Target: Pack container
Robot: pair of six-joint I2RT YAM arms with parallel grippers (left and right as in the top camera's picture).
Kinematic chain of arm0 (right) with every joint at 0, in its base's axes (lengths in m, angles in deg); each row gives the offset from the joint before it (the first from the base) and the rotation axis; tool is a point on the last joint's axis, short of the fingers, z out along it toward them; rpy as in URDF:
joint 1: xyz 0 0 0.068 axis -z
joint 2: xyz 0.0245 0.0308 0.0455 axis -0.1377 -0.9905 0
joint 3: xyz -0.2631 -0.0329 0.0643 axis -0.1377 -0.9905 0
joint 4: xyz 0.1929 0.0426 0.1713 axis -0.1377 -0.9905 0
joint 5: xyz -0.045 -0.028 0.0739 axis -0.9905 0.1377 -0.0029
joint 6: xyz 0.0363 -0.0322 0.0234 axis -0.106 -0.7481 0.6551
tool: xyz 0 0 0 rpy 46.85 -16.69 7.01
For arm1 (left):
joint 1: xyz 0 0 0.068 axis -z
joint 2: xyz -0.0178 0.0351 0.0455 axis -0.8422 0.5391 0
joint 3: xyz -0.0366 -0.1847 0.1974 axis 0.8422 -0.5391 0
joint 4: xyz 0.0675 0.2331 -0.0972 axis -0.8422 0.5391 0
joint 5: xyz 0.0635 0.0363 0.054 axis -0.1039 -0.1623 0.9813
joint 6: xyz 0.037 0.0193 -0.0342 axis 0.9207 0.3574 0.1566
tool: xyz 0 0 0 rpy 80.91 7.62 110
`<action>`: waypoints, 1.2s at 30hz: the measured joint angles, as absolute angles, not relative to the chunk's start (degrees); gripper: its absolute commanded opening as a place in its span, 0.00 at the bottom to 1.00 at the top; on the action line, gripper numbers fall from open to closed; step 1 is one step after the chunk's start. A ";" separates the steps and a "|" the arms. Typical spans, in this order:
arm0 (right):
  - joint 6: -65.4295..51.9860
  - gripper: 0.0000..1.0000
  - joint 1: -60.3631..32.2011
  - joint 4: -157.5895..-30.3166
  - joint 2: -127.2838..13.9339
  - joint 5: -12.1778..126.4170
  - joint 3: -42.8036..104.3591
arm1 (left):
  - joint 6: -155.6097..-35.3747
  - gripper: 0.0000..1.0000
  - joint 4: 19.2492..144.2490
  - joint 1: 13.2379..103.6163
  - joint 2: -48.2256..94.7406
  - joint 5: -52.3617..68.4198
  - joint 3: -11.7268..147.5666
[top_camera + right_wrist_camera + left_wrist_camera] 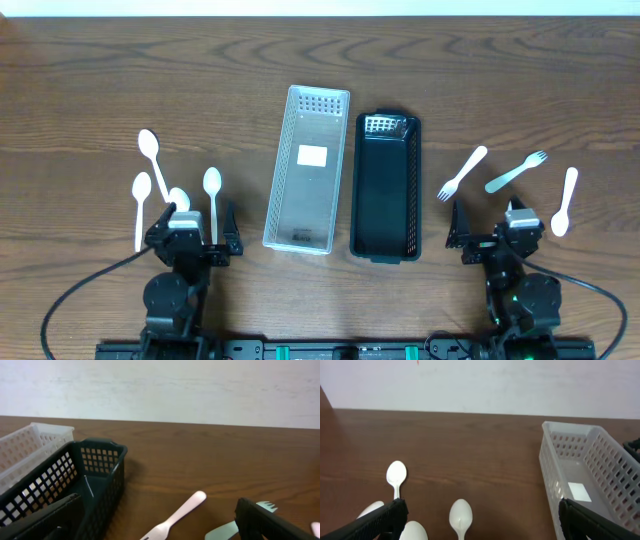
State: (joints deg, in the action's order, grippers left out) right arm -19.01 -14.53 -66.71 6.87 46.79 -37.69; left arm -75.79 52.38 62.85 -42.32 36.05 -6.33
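Observation:
An empty white basket (305,200) and an empty black basket (385,200) stand side by side mid-table. Several white spoons lie to the left, among them one (150,148) farthest back and one (212,185) nearest the white basket. A white fork (462,174), a pale green fork (516,173) and a white spoon (565,200) lie to the right. My left gripper (198,222) is open and empty just in front of the spoons; a spoon (460,514) lies just beyond its fingers (482,527). My right gripper (490,225) is open and empty, with the white fork (180,512) just beyond its fingers (157,527).
The white basket's corner (570,455) is at the right of the left wrist view. The black basket (95,467) fills the left of the right wrist view. A pale wall runs along the table's far edge. Cables trail from both arm bases at the front.

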 measured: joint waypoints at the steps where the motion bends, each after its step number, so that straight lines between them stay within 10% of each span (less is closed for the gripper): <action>1: -19.14 0.99 -13.98 -67.65 4.38 46.68 -35.31 | -75.98 0.98 52.47 62.85 -39.81 36.05 -4.36; 15: -21.26 0.98 -10.99 -104.15 -53.30 47.56 18.29 | -76.64 0.98 91.36 62.83 7.27 40.64 45.54; 18: -21.96 0.33 -10.86 -105.20 -60.77 49.42 24.56 | -76.86 0.98 94.70 62.83 12.45 41.10 50.48; 22: -22.20 0.08 -10.81 -105.31 -67.88 51.32 26.09 | -76.90 0.99 98.02 62.83 16.25 41.65 51.31; 29: -21.10 0.01 -11.60 -105.70 -78.59 52.32 26.07 | -77.47 0.38 99.97 62.85 21.17 42.06 51.31; 36: -21.10 0.02 -16.96 -105.31 -84.95 52.56 26.07 | -77.32 0.21 100.27 62.83 23.86 42.06 51.31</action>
State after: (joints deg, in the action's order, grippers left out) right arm -21.10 -16.96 -105.31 -84.95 52.56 26.07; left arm -77.32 100.27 62.83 23.86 42.06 51.31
